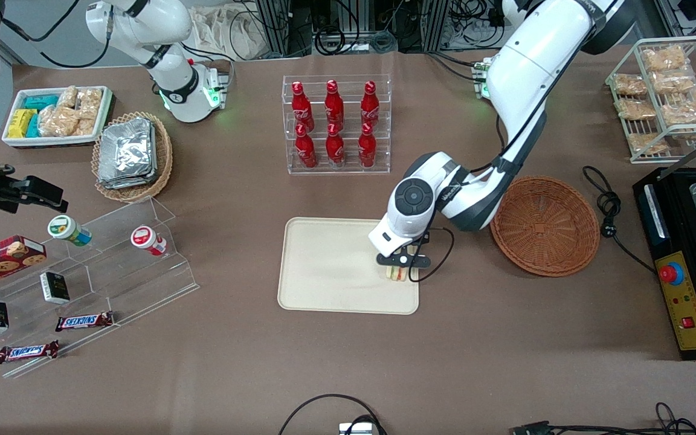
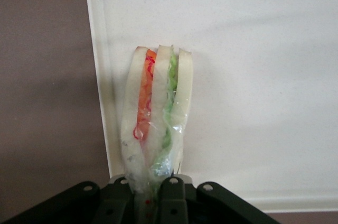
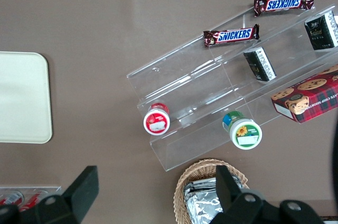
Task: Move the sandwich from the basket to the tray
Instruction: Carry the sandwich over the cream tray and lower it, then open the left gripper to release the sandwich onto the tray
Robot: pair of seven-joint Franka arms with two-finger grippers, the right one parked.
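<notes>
While the two black fingers (image 2: 171, 189) press in from each side, the gripper (image 1: 397, 270) holds the sandwich (image 2: 156, 115) tight by one end. The jaws are nearly closed, with only the squashed end of the sandwich between them. The sandwich is wrapped in clear plastic. It has three pale slices of bread, with red and orange filling in one gap and green filling in the other. It stands on its edge over the tray (image 2: 264, 76), close to the tray's rim, and the brown table (image 2: 42, 102) shows just past that rim.

In the front view the gripper is low over the side of the tray (image 1: 336, 266) that is nearest the working arm's end. The sandwich (image 1: 396, 273) sits at the tray there; I cannot tell if it touches the tray or hangs just above it.

The round brown basket (image 1: 545, 225) lies beside the tray, toward the working arm's end of the table. It has nothing in it. Farther from the front camera than the tray stands a clear rack of red bottles (image 1: 336, 124).
</notes>
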